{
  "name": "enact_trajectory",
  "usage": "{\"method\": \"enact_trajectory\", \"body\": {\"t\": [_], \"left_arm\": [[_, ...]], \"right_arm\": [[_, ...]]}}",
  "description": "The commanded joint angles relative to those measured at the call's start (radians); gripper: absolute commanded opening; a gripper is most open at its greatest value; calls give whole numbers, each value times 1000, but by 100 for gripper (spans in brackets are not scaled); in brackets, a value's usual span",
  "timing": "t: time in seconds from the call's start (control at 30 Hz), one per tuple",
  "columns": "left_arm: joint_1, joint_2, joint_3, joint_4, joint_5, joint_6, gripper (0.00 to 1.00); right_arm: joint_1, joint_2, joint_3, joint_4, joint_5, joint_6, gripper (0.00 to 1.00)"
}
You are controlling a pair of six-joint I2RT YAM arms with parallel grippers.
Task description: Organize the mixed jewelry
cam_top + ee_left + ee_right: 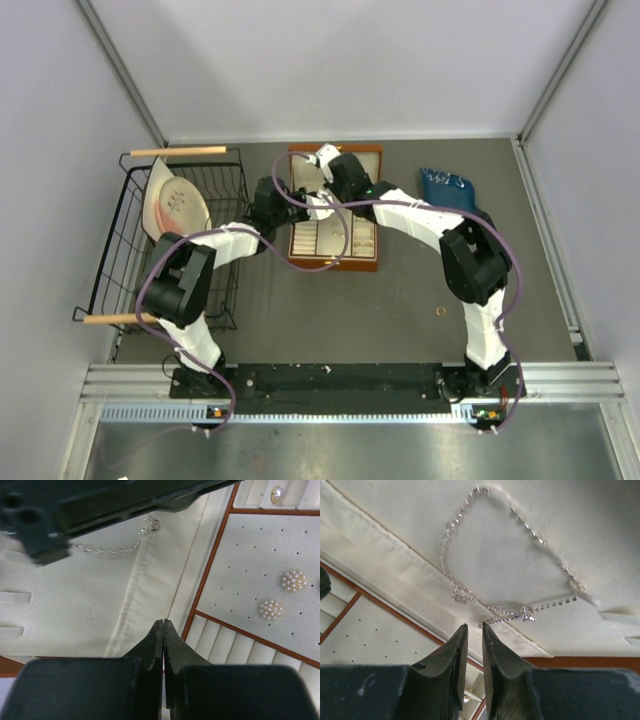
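Observation:
The silvery chain necklace [454, 587] lies looped on the cream lining of the open lid of the brown wooden box [372, 263]. A stretch of the chain also shows in the left wrist view [113, 549]. My right gripper [473, 626] is just below the chain's loose end with its jaws a narrow gap apart and nothing between them. It is over the lid in the top view [320, 162]. My left gripper [163, 622] is shut and empty over the lid's lower seam, at the box's left side [280, 197]. One tiny gold ring [438, 312] lies on the table right of the box.
Pearl cluster pieces [293, 580] sit on the box's perforated pad. A single pearl [276, 494] sits in a slot. A black wire basket [130, 255] holding a pale dish stands on the left. A blue object [450, 187] lies at the back right.

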Motion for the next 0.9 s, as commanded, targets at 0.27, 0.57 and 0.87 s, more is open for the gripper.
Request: {"method": "enact_trajectory", "body": {"t": [0.27,0.57,0.87], "left_arm": [[2,-181,-53,31,16,-162,0],[2,-327,-87,-95,41,-367,0],[2,-405,-42,-248,-61,-565,0]], "right_arm": [[-7,-252,-89,18,2,36,34],[-35,-426,-212,-99,-61,31,44],[-203,-715,-452,-326,-252,-48,53]]}}
